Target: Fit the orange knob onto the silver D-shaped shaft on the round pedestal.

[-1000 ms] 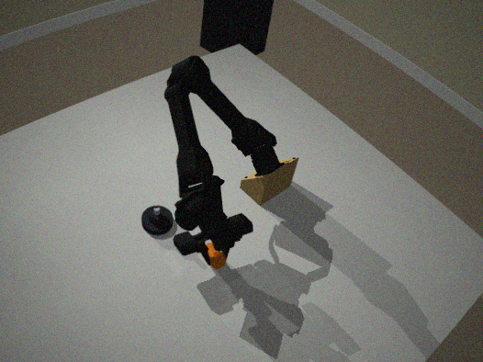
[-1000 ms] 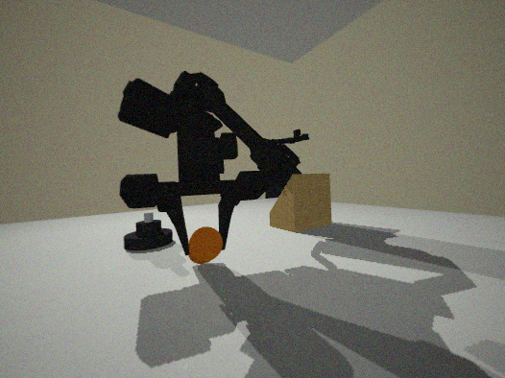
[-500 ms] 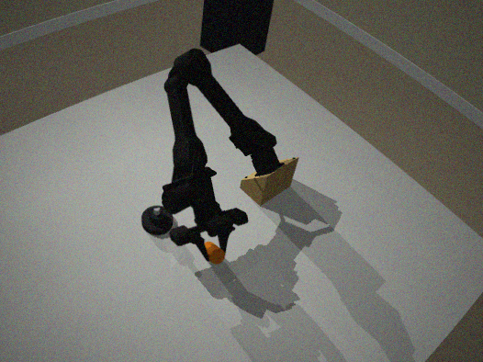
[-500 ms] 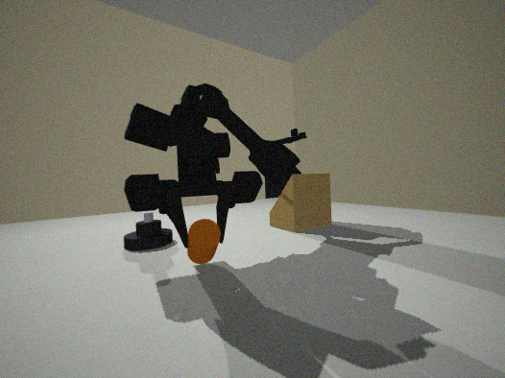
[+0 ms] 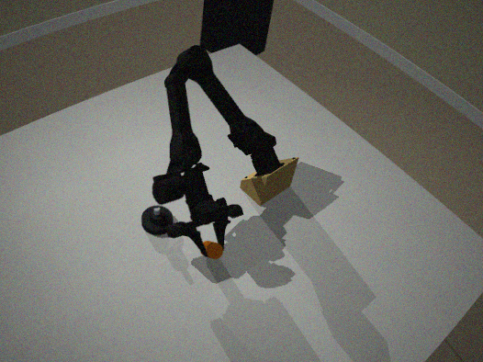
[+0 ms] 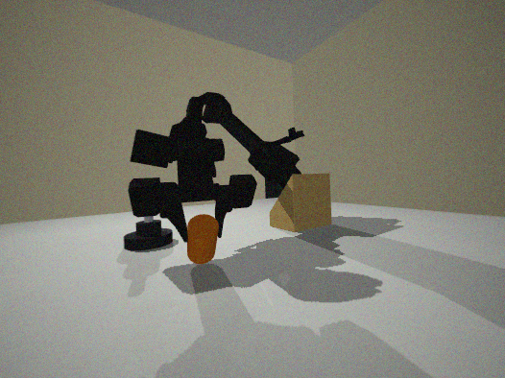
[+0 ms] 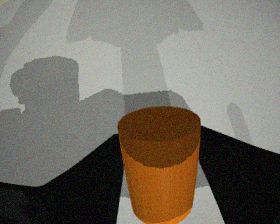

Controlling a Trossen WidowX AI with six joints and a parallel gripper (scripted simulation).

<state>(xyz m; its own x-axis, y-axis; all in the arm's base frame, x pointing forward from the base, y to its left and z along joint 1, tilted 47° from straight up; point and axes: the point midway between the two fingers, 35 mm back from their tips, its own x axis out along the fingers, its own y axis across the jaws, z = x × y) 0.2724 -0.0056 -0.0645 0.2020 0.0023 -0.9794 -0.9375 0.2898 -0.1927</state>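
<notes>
The orange knob (image 5: 213, 249) (image 6: 202, 238) (image 7: 160, 165) is a short cylinder held between the two black fingers of my gripper (image 5: 211, 246) (image 6: 202, 232) (image 7: 160, 191). The gripper is shut on it and holds it just above the floor, with a shadow under it. The dark round pedestal (image 5: 151, 222) (image 6: 148, 238) with the silver shaft (image 5: 157, 211) (image 6: 149, 219) stands upright a short way to the left of the knob. The knob is beside the pedestal, not over it. The knob's hole is hidden in all views.
A tan wedge-shaped block (image 5: 270, 181) (image 6: 302, 202) carries the arm's base, behind and to the right of the knob. A tall dark column (image 5: 239, 11) stands at the far edge of the white floor (image 5: 344, 259).
</notes>
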